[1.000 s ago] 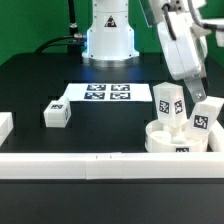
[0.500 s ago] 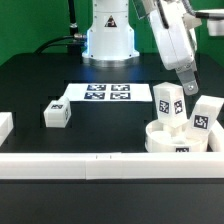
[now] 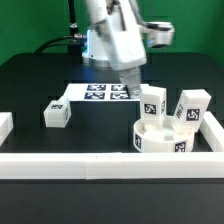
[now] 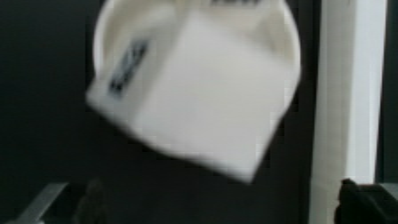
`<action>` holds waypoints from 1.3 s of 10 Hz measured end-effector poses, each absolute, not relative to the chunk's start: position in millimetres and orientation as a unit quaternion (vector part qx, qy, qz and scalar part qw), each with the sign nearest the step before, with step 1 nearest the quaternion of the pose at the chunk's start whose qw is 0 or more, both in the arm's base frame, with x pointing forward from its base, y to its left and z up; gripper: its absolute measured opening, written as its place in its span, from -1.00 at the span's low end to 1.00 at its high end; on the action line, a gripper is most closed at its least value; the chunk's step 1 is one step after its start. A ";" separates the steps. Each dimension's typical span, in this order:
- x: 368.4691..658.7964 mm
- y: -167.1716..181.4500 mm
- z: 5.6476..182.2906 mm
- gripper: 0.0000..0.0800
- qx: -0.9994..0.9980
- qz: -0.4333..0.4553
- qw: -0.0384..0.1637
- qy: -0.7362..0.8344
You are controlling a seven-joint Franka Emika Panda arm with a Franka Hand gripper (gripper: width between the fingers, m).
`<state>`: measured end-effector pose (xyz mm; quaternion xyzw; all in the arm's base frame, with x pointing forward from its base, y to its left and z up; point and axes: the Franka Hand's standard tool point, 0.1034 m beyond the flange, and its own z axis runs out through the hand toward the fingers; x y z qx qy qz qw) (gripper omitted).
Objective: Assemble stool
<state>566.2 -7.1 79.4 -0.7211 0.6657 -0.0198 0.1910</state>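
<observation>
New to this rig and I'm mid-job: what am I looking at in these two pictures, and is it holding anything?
One picture comes from a camera off the arm, the blurred one from a camera on its wrist. The machine is one robot arm with a two-finger gripper; its fingers look spread, nothing between them. On the table stands the round stool seat; one leg and a second leg stick up from it. A third leg lies loose toward the exterior view's left. The flat tagged sheet is the marker board.

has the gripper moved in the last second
Yes. The gripper has swung toward the exterior view's left, away from the stool seat. It now hangs over the bare table in front of the marker board.
</observation>
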 end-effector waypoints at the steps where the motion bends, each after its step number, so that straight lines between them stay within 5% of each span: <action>1: 566.3 -6.6 79.4 0.62 -0.721 -0.020 0.191 0.665; 5: 567.2 -4.3 78.2 0.62 -0.813 -0.043 0.180 0.553; 7: 572.8 -8.4 74.3 0.62 -0.909 -0.072 0.140 0.386; 11: 565.4 -20.3 66.5 0.62 -0.962 -0.093 0.114 0.228; 13: 562.4 -64.2 60.8 0.62 -0.985 -0.116 0.081 0.098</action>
